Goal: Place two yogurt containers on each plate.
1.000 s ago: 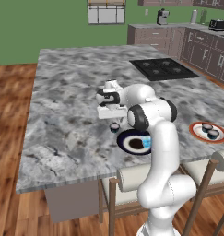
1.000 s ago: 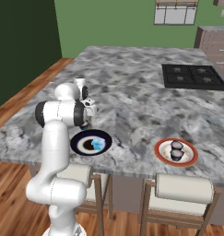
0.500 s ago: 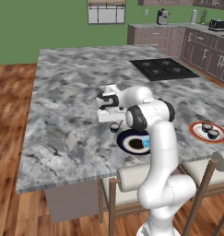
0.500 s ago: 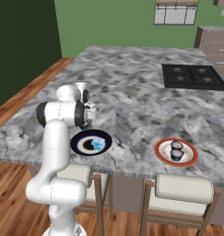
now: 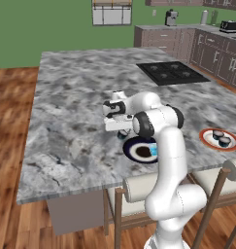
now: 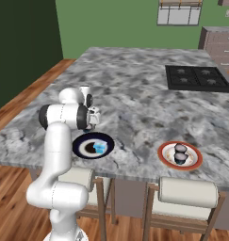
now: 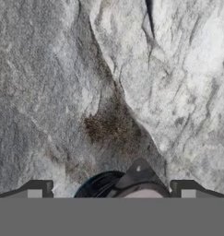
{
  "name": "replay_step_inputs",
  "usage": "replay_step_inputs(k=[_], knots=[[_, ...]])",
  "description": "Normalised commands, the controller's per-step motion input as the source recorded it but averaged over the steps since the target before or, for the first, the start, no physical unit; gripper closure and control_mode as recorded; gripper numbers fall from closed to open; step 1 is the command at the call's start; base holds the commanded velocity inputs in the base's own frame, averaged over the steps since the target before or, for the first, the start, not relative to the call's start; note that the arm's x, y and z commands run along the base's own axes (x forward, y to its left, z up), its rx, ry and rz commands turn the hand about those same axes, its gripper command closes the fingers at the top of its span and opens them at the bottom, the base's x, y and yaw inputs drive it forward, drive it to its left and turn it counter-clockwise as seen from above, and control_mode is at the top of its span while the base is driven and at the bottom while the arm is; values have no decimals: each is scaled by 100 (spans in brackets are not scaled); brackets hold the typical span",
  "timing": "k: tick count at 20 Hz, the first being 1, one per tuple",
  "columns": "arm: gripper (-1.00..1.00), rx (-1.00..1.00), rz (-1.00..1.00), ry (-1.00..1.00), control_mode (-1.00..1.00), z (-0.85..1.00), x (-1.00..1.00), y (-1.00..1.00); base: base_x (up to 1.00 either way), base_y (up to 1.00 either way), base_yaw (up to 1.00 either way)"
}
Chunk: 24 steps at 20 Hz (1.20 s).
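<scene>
The tool hung low over the grey marbled counter, pointing down, its jaws spread wide with a yogurt cup loose between them. In the hand view its two dark fingertips stood far apart at the bottom, and between them showed the top of a dark round yogurt cup with a pale rim, sitting on the stone and not gripped. From the left base view that same cup peeked out directly beneath the tool, touching the counter.

Just to the right of the tool, toward the near edge of the counter, lay the dark navy plate with its white ring. A small light-blue tub sat on it, toward its right side, partly hidden by the arm in the left base view. In the right base view the navy plate was plainer to see, with the blue tub on its right part; I couldn't make out a second cup on it.

Well off to the right of the tool, near the counter's front edge, sat the white plate with the orange-red rim, carrying two dark cups side by side. The right base view showed that plate and its two cups clearly.

Farther back and to the right of the tool was a black cooktop set into the counter.
</scene>
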Motion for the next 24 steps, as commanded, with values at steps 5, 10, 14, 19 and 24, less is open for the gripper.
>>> replay_step_inputs(k=[5,10,14,19,24], knots=[[-100,0,0,0,-100,-6,-4,4,0,0,0],[100,0,0,-3,-100,0,0,3,0,0,0],[100,0,0,0,-100,0,0,1,0,0,0],[100,0,0,0,-100,0,0,0,0,0,0],[100,0,-6,0,-100,0,-9,0,0,0,0]])
